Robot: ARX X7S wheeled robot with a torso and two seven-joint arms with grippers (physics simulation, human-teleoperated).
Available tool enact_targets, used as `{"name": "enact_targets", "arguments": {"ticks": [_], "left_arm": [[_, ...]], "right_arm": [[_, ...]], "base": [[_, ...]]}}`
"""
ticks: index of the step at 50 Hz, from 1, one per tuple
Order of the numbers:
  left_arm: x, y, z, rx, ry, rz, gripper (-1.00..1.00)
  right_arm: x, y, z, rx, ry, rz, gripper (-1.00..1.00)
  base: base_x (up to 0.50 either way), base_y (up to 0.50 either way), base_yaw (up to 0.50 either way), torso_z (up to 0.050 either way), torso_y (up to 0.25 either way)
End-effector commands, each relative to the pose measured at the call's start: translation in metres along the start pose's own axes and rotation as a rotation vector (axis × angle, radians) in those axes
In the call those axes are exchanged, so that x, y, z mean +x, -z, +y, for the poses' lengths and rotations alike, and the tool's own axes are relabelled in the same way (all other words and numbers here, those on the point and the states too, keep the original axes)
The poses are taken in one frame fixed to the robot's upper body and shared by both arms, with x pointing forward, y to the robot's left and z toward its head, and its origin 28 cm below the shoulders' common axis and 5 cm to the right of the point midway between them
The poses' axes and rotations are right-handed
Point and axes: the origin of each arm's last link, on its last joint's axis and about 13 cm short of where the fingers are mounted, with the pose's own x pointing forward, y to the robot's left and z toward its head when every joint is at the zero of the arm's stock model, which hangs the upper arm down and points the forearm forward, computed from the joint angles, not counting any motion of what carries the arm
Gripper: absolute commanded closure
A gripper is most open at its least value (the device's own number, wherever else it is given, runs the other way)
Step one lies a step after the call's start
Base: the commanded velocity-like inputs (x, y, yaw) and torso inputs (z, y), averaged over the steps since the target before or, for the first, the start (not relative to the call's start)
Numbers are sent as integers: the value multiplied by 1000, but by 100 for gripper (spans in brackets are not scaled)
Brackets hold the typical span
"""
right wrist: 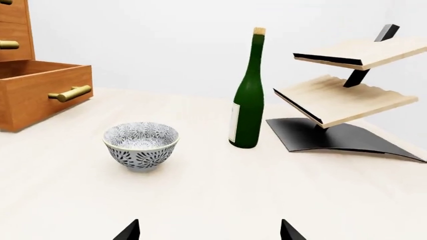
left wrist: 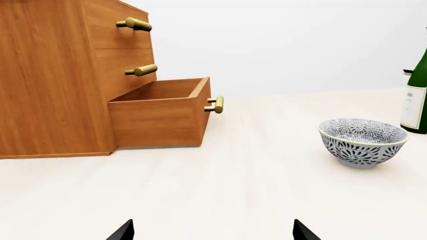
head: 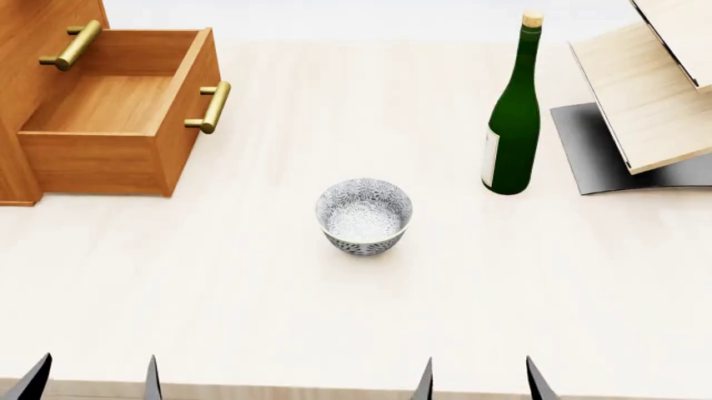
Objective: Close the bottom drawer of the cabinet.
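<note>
The bottom drawer (head: pixel 117 117) is pulled well out of the cabinet (left wrist: pixel 47 75), empty inside, its brass handle (head: pixel 212 107) facing out across the table (head: pixel 333 317). That's your target, and it sits well ahead of your left gripper (head: pixel 95 379), off to that gripper's outer side. The two upper drawers look shut, so leave those handles alone.

Your left gripper hangs low at the near edge of the table, jaws spread wide and holding nothing; only the dark fingertips (left wrist: pixel 123 231) show. The right gripper (head: pixel 478 379) is the same story: open wide, empty, well back from everything.

The left arm is the nearer one, so it looks like the arm to use. Bring it forward until the jaws stand just in front of the drawer's face, then push straight along the drawer's travel. I'd press flat on the front panel beside the handle, or squarely on the bar itself; an off-centre shove could skew the box on its runners.

Mind the patterned bowl (head: pixel 364 215), sitting ahead between your two grippers, to the inner side of the left one. The green bottle (head: pixel 512 117) and the slanted rack (head: pixel 651 92) stand beyond the right gripper, well clear of your path.
</note>
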Motion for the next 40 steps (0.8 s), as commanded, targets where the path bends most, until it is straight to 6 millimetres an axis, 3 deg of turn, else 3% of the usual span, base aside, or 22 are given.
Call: {"name": "enact_targets", "arguments": {"ticks": [1,34,40], "left_arm": [[2,-17,1,4,-7,-36,-100],[2,-14,0,31,-14,-36,-100],[2,-13,0,32,-19,-33,-100]], "right_arm": [[9,-17,-5,-28,13,-4,-100],[12,-11,-8,-20,26,32,-100],[13,-10,-9,-20,27,32,-100]], "base": [[0,0,0,0,0],[0,1,0,0,0],[0,407,0,0,0]]}}
